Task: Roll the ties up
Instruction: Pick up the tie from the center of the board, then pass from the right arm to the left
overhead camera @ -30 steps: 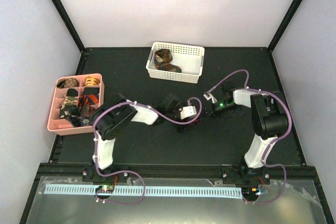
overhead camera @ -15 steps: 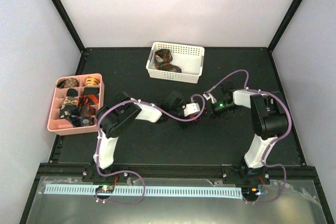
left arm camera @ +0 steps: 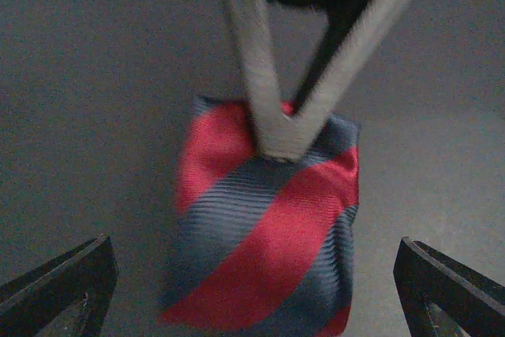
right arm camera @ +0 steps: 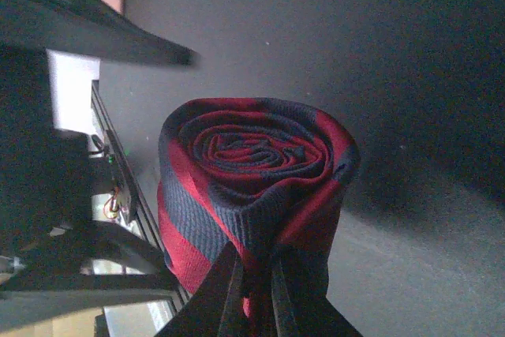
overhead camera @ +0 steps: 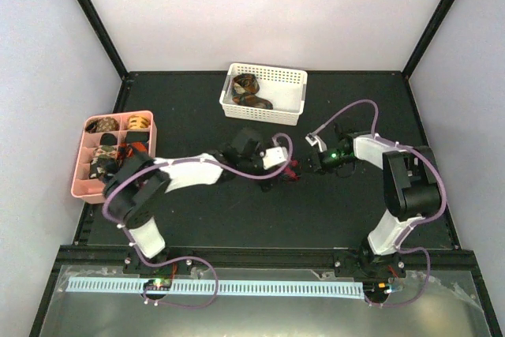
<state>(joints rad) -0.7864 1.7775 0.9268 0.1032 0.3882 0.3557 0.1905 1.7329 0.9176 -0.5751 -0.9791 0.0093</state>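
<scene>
Red-and-navy striped fabric, 1 tie (right arm camera: pixel 252 171) wound into a tight coil, sits mid-table, seemingly resting on the dark mat (overhead camera: pixel 237 219), its edge pinched between the right gripper's (right arm camera: pixel 254 293) closed fingers, spiral end facing that wrist, while the left gripper (left arm camera: pixel 252 286), spread wide, straddles it head-on.

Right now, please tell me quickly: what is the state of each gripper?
Left gripper: open, holding nothing.
Right gripper: closed on the rolled red-and-navy tie.
</scene>
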